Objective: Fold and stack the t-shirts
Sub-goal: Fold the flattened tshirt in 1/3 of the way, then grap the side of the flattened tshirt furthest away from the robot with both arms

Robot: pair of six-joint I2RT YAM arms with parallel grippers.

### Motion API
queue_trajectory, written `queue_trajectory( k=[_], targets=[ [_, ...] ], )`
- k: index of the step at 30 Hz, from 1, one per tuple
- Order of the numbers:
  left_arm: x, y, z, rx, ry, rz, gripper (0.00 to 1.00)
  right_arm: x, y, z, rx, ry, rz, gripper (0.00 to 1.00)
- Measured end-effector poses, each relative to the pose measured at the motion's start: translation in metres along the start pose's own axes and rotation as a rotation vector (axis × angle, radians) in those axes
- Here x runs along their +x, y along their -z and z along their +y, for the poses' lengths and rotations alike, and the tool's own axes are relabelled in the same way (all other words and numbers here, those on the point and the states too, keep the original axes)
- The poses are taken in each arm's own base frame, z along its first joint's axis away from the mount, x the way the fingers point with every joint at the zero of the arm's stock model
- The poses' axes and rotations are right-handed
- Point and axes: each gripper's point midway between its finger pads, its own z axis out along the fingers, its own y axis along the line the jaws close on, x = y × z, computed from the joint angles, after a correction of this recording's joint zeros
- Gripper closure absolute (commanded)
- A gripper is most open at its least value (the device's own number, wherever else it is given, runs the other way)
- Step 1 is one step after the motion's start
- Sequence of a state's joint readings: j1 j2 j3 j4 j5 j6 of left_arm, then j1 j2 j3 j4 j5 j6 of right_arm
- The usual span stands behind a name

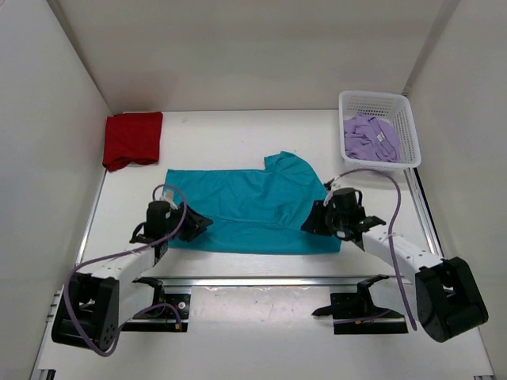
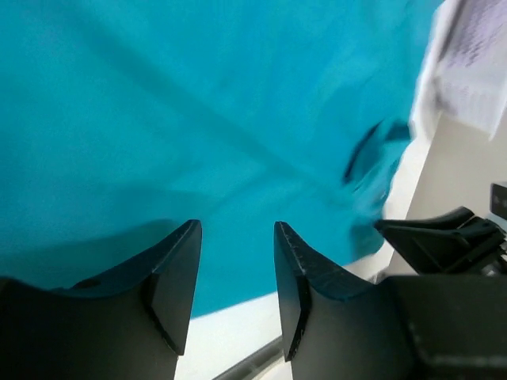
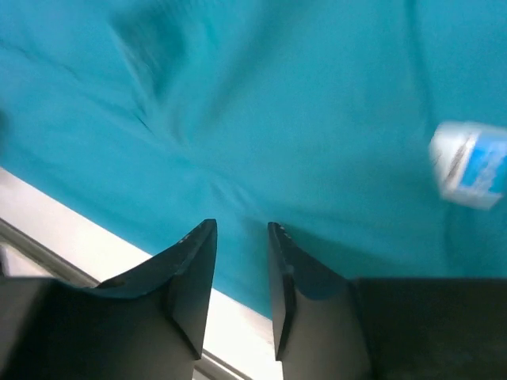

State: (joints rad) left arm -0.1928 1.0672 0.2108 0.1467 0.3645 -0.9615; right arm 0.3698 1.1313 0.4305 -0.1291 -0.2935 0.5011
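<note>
The teal blue t-shirt [image 1: 253, 210] lies spread across the middle of the table, one sleeve poking up at the back. My left gripper [image 1: 194, 222] is open at the shirt's near left corner, its jaws over the cloth edge [image 2: 238, 229]. My right gripper [image 1: 311, 222] is closing at the near right edge, jaws above the cloth [image 3: 242, 229]; a white tag [image 3: 469, 165] shows on the shirt. The dark red t-shirt [image 1: 132, 138] lies folded at the back left. The lavender t-shirt [image 1: 371, 138] lies crumpled in the basket.
A white lattice basket [image 1: 379, 100] stands at the back right. White walls close in the table on three sides. A metal rail [image 1: 261, 281] runs along the near edge in front of the arm bases.
</note>
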Motion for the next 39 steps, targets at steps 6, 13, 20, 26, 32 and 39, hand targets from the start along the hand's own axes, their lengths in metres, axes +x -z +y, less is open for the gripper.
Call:
queue_trajectory(
  k=[6, 13, 20, 26, 32, 39],
  targets=[
    [-0.083, -0.004, -0.073, 0.075, -0.104, -0.132, 0.68, -0.130, -0.009, 0.030, -0.035, 0.039, -0.166, 1.00],
    [-0.102, -0.037, -0.059, -0.009, -0.103, -0.095, 0.80, -0.258, -0.090, 0.034, -0.016, 0.152, -0.239, 0.70],
    [-0.097, -0.049, -0.037, -0.071, -0.091, -0.053, 0.79, -0.283, -0.154, -0.008, 0.090, 0.225, -0.141, 0.60],
    [-0.105, -0.050, -0.017, -0.118, -0.069, -0.056, 0.79, -0.286, -0.183, -0.022, 0.124, 0.280, -0.067, 0.58],
    [-0.119, -0.047, -0.015, -0.128, -0.059, -0.086, 0.80, -0.275, -0.195, -0.015, 0.129, 0.316, -0.009, 0.63],
    [-0.126, -0.051, -0.015, -0.125, -0.050, -0.096, 0.80, -0.265, -0.197, -0.009, 0.116, 0.317, 0.021, 0.98]
  ],
)
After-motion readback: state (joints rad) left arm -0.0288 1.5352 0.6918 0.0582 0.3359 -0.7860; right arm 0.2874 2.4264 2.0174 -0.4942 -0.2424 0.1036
